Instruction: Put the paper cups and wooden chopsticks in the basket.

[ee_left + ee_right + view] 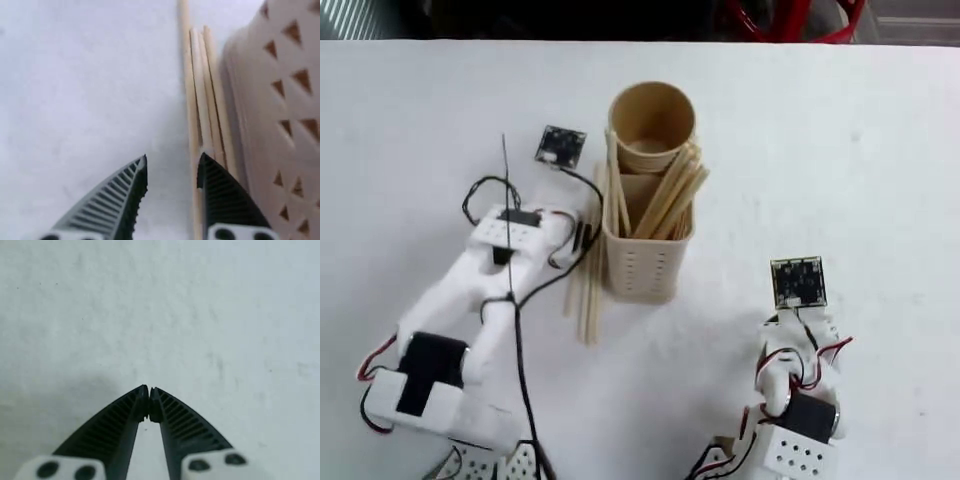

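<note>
Left claw (172,162) is spread open low over the tabletop (75,75), just beside the basket (280,100). One of its dark ribbed fingers (220,195) lies over the loose chopsticks (202,100), and the other is over bare tabletop. Nothing is gripped between the two. Whether the finger actually touches the wood cannot be told. The loose chopsticks lie flat and side by side, close along the foot of the basket's wall, which is pierced with triangular holes.

In the high view the left arm (470,300) comes in from the lower left, and its tip sits against the left side of the basket. The basket is pale and tall and stands upright near the middle of the tabletop. Nested paper cups (652,120) stand in its far end, rising above the rim, with the open mouth of the top cup facing up. A bundle of chopsticks (672,195) stands inside the basket too, leaning against the cups, with its upper ends sticking out over the rim. The loose chopsticks run along the basket's left side, and their near ends reach past its front corner.

Right claw (149,400) is clenched, its ribbed tips meeting with nothing between them, over bare tabletop. The right arm (795,400) sits at the lower right of the high view, well apart from the basket.
</note>
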You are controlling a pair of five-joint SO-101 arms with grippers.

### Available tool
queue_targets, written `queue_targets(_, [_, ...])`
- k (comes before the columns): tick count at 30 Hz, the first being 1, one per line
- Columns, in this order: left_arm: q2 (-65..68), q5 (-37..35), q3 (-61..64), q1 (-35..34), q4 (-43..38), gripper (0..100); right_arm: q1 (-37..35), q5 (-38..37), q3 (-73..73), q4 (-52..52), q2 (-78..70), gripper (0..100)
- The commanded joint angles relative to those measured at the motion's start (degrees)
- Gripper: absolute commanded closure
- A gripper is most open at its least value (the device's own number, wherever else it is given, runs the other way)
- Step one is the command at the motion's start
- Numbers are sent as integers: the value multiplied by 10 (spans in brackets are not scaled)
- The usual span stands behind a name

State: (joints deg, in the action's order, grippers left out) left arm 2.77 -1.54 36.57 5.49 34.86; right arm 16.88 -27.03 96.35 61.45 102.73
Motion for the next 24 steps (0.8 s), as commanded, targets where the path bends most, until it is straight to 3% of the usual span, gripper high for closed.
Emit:
queue_targets(1, [7, -21, -42, 7, 13, 823, 5, -1, 5, 3, 1, 981])
queue_targets(6, [13, -21, -46, 12, 18, 821, 5, -1, 5, 3, 1, 981])
queue_targets(12, [13, -21, -46, 25, 40, 728, 5, -1, 5, 3, 1, 981])
queue_targets(24, [18, -20, -41, 25, 37, 729, 5, -1, 5, 3, 1, 981])
